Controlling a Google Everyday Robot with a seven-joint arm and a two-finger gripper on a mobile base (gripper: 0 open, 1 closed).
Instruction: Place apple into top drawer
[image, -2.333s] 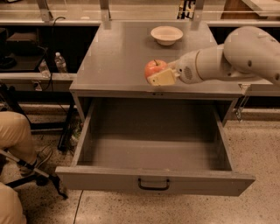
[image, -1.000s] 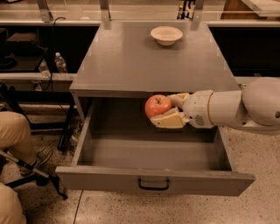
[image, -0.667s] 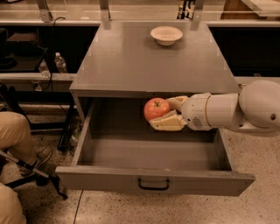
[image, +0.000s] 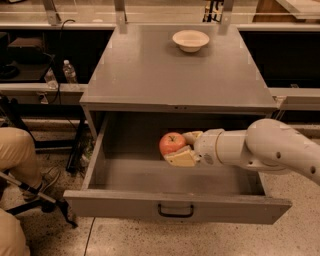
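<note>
The round red-orange apple (image: 171, 143) with a short stem is held in my gripper (image: 182, 147), whose cream fingers (image: 181, 158) close around its right and lower sides. The white arm reaches in from the right. The apple hangs inside the open top drawer (image: 175, 210), above its grey floor, near the back middle. The drawer is pulled out wide, and its flat front panel carries a small black handle (image: 175, 212).
A cream-white shallow bowl (image: 190, 40) stands at the back of the grey cabinet top (image: 150, 75). A person's leg and shoe (image: 22, 165) are at the left by a black stand. A water bottle (image: 69, 73) sits on the left shelf.
The gripper carried the apple from the cabinet top down over the front edge into the open drawer, and it has sunk a little lower in the last second.
</note>
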